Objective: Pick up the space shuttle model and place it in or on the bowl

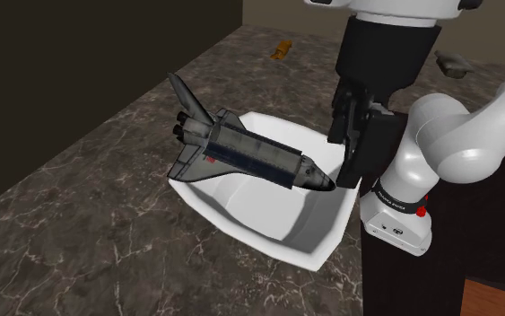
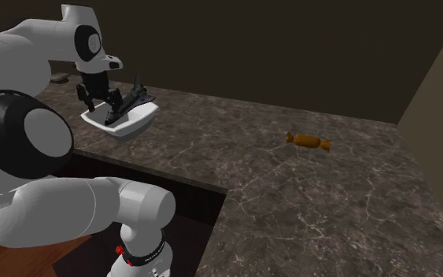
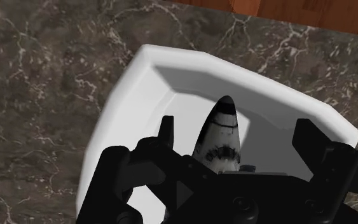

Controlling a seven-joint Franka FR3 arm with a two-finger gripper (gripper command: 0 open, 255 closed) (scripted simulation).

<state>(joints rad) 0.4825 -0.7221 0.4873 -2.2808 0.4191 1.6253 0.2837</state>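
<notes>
From the shoulder view, one space shuttle model [image 1: 241,153] lies slantwise in the one white bowl [image 1: 268,238] on the dark veined counter [image 1: 80,224]. Its tail sticks out over the rim, and the marking on its side is too small to read. The gripper [image 1: 344,160] hangs by its nose.

In the second exterior view, one orange wrapped thing [image 2: 308,141] lies well apart from the bowl.

In the wrist view, the fingers [image 3: 166,132] stand wide, with the shuttle's nose between them, untouched.

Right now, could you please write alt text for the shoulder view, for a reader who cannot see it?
A black and white space shuttle model lies across a white bowl, nose toward the black gripper beside it, on a dark marbled counter.
</notes>
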